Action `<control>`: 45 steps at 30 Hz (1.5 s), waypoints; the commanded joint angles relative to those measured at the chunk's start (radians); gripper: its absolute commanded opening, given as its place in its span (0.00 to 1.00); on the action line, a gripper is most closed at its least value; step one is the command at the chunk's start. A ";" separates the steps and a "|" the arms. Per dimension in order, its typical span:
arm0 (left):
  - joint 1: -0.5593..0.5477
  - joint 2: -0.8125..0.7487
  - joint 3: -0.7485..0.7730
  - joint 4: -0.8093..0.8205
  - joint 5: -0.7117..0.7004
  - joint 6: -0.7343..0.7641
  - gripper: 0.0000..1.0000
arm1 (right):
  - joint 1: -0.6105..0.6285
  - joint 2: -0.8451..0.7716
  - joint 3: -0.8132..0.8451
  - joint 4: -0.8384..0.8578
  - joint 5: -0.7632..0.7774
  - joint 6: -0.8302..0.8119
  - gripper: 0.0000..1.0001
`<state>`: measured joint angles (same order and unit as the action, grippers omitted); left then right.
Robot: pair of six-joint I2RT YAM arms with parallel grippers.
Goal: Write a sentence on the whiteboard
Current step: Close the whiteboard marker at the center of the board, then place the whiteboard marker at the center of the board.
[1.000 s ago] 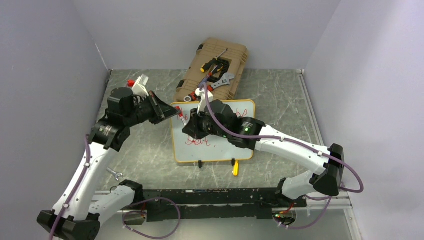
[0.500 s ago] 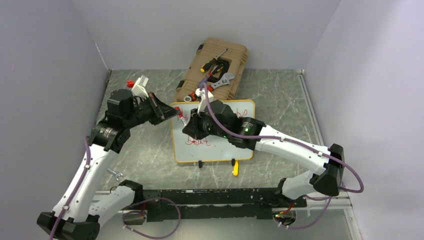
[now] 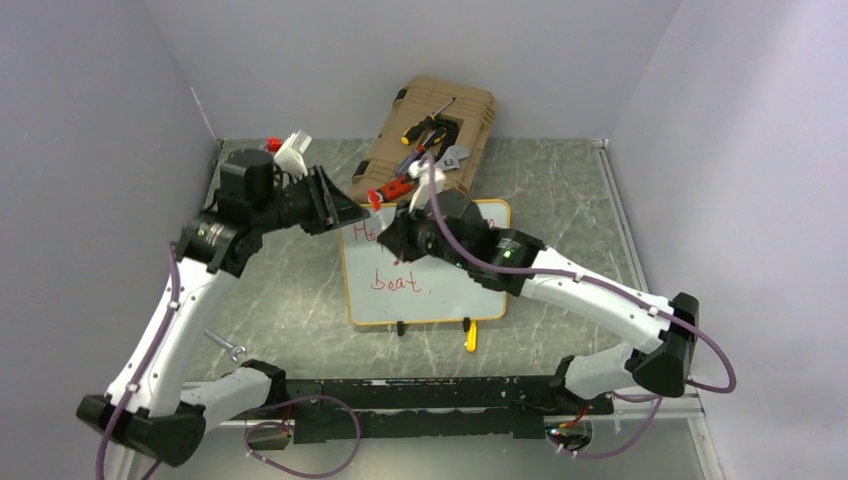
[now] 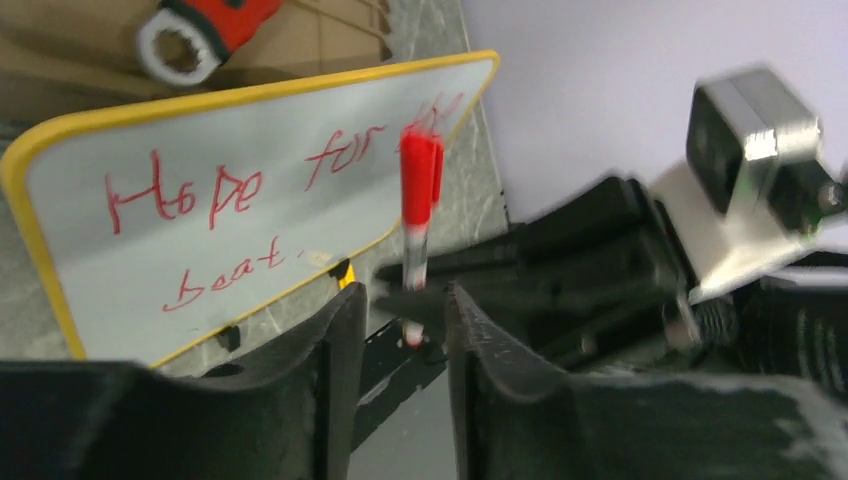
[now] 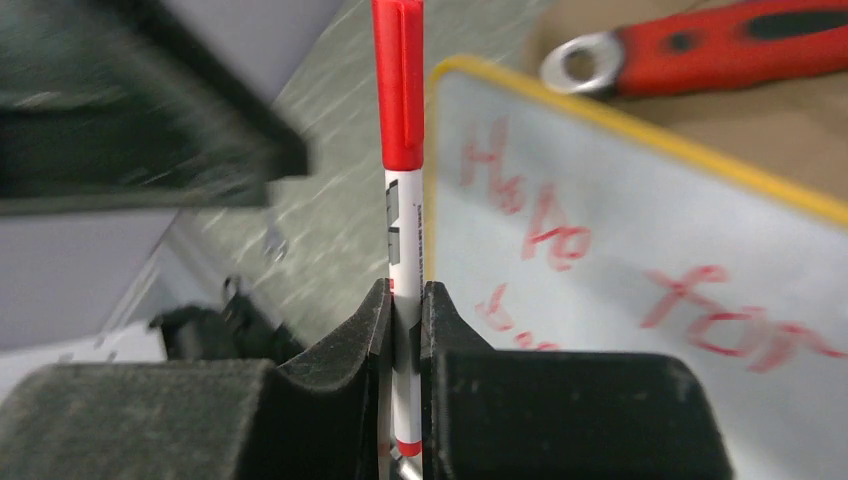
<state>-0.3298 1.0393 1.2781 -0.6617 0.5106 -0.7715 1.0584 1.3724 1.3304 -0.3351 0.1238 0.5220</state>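
Note:
The whiteboard (image 3: 440, 295) lies flat mid-table in its yellow frame, and also shows in both wrist views (image 4: 300, 215) (image 5: 620, 200). The sentence (image 3: 395, 282) is in red marker in two lines; "Hope for" and "beat." (image 4: 185, 195) are readable, the rest is covered. My right gripper (image 3: 392, 238) hovers over the board's upper left, shut on a white marker (image 5: 403, 230) with its red cap on. That marker (image 4: 418, 200) stands upright just beyond my left gripper (image 4: 400, 300). The left gripper (image 3: 358, 212) is open, with nothing between its fingers.
A tan tool case (image 3: 440, 110) with screwdrivers and wrenches sits behind the board. A red-handled wrench (image 5: 700, 45) lies at its near corner. A small yellow piece (image 3: 470, 338) rests at the board's front edge, and a metal wrench lies front left.
My left gripper has opened and risen a little, away from the marker. The right gripper has risen toward the board's top edge with the capped marker, uncovering the lower line.

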 commanded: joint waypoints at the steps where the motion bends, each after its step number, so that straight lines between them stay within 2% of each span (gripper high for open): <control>1: -0.021 0.097 0.248 -0.180 0.039 0.145 0.48 | -0.061 -0.090 0.067 0.006 0.218 -0.057 0.00; 3: -0.021 0.128 0.316 -0.183 0.027 0.180 0.60 | -0.061 -0.092 0.124 -0.096 0.275 -0.097 0.00; 7: -0.021 0.141 0.342 -0.173 0.005 0.218 0.77 | -0.089 -0.098 0.238 -0.259 0.416 -0.146 0.00; 11: -0.002 0.156 0.326 -0.227 -0.128 0.289 0.86 | -0.268 -0.103 0.310 -0.400 0.364 -0.153 0.00; 14: 0.068 0.120 0.208 -0.155 -0.168 0.285 0.88 | -0.420 -0.114 0.307 -0.473 0.325 -0.169 0.00; 18: 0.227 0.050 0.100 -0.090 -0.165 0.243 0.90 | -0.651 -0.180 0.203 -0.477 0.203 -0.178 0.00; 21: 0.287 0.002 0.046 -0.118 -0.297 0.243 0.90 | -0.810 -0.239 0.036 -0.453 0.098 -0.151 0.00; 23: 0.293 -0.033 0.007 -0.131 -0.375 0.247 0.90 | -0.871 -0.281 -0.089 -0.414 0.023 -0.111 0.00; 31: 0.293 -0.203 -0.156 -0.140 -0.535 0.274 0.90 | -0.897 -0.420 -0.550 -0.201 -0.065 0.063 0.00; 35: 0.292 -0.272 -0.248 -0.135 -0.569 0.361 0.90 | -0.897 -0.421 -0.660 -0.114 -0.063 0.066 0.00; 40: 0.291 -0.326 -0.319 -0.146 -0.607 0.416 0.91 | -0.898 -0.369 -0.713 -0.075 -0.013 0.059 0.01; 41: 0.290 -0.334 -0.326 -0.150 -0.623 0.418 0.91 | -0.898 -0.357 -0.719 -0.070 -0.014 0.061 0.05; 45: 0.283 -0.359 -0.336 -0.158 -0.629 0.425 0.92 | -0.898 -0.341 -0.734 -0.055 -0.007 0.061 0.35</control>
<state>-0.0406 0.7124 0.9386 -0.8341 -0.0811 -0.3840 0.1631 1.0271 0.6109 -0.4625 0.0940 0.5743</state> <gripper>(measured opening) 0.917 0.250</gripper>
